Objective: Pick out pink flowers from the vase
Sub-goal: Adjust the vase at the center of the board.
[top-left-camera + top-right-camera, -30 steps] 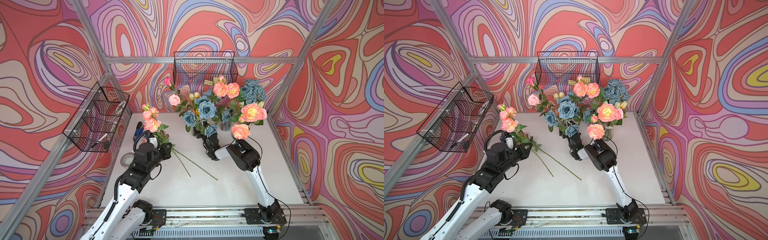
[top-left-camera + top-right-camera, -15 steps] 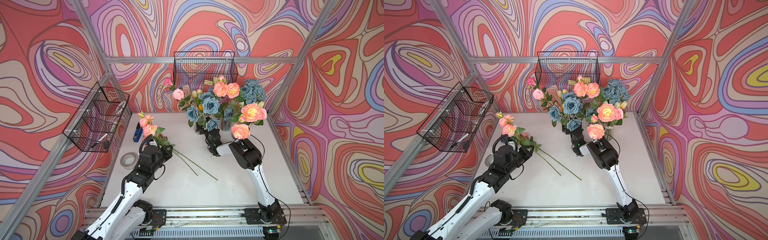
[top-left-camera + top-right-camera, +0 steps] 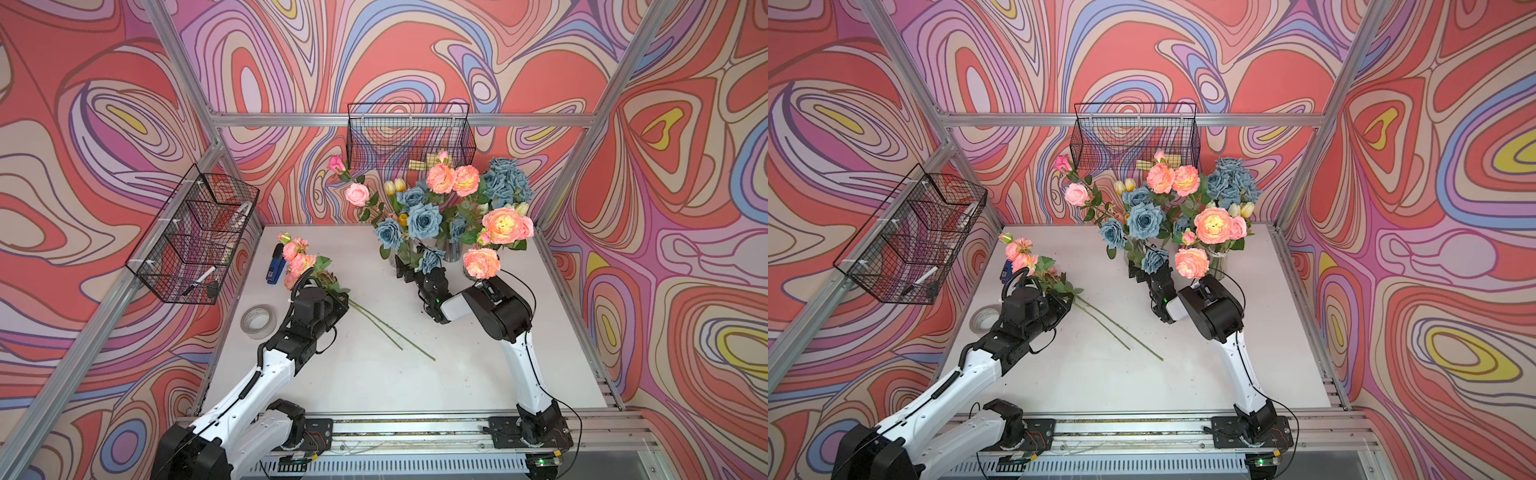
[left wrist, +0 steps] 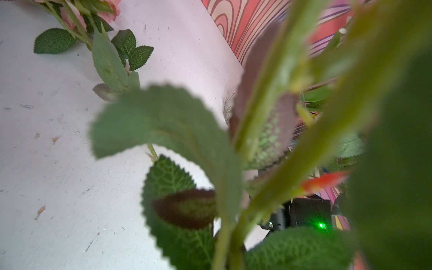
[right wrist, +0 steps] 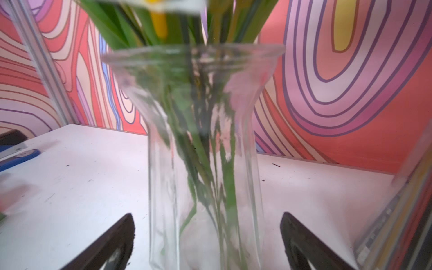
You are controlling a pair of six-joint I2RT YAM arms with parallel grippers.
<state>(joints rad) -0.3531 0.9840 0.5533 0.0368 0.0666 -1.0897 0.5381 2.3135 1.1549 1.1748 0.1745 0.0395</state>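
Nearest us, two long green stems (image 3: 390,337) slant across the tabletop (image 3: 374,395) toward the lower middle of the frame. Up and to the left of them, the left gripper (image 3: 338,300) is clenched on a pink flower spray (image 3: 300,262), whose blooms hang over a blue stapler (image 3: 274,266). In the left wrist view the leaves crowd the lens. We think they could snag the jaws on release and drag the spray along.

Farther back, right of centre, the right gripper (image 5: 207,218) stands wide open. It has one jaw on either side of the clear glass vase (image 5: 205,131) and touches neither wall. Closing off-centre, or nudging the glass, could tip the top-heavy bouquet.

One peach-pink peony (image 3: 481,262) droops just above the right arm, and a lift could knock it. Behind it, more pink peonies (image 3: 452,179) and a leaning pink rose (image 3: 356,193) stand among the blue roses (image 3: 422,220). We cannot tell which stems share which vase. Pulling one pink stem may therefore drag tangled blue ones out.
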